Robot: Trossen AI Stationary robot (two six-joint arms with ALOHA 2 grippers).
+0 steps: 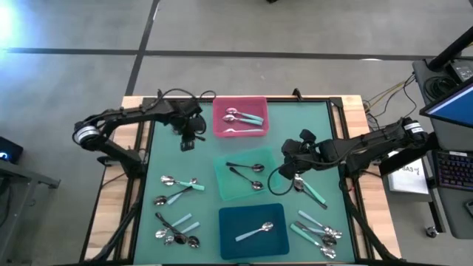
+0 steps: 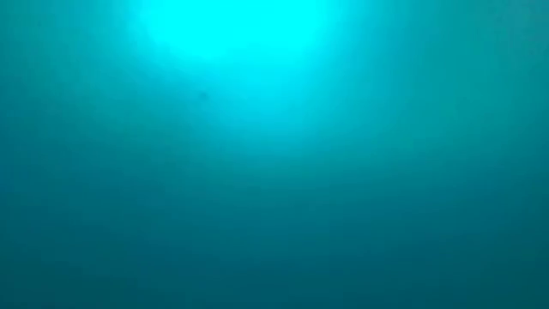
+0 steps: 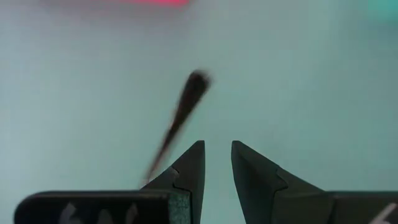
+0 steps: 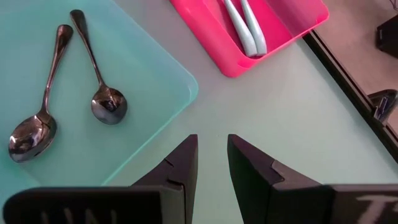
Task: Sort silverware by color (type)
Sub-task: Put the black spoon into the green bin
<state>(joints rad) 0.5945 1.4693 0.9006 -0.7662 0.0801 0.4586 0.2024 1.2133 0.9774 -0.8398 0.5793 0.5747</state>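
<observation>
Three trays lie down the middle of the table. The pink tray (image 1: 240, 117) holds teal-handled spoons (image 4: 245, 28). The mint tray (image 1: 244, 174) holds two dark spoons (image 4: 99, 93). The dark-teal tray (image 1: 253, 229) holds one pale-blue spoon (image 1: 255, 231). Loose spoons lie in a cluster on the left (image 1: 179, 186), another on the near left (image 1: 177, 229), and more on the right (image 1: 316, 225). My left gripper (image 1: 188, 139) (image 3: 217, 149) is beside the pink tray's left side, partly open, with a blurred dark handle (image 3: 186, 106) next to one finger. My right gripper (image 1: 292, 159) (image 4: 212, 143) is partly open and empty, right of the mint tray. My left gripper has nothing between its fingertips. A blurred dark handle (image 3: 180, 124) slants past the outer side of one finger (image 3: 186, 168), and I cannot tell whether the finger touches it.
The green mat has a bare strip between the pink and mint trays (image 4: 261, 118). The table's wooden edges (image 1: 126, 185) and dark frame run along both sides. A desk with a keyboard and cables (image 1: 451, 170) stands to the right. The low view shows only a teal glow.
</observation>
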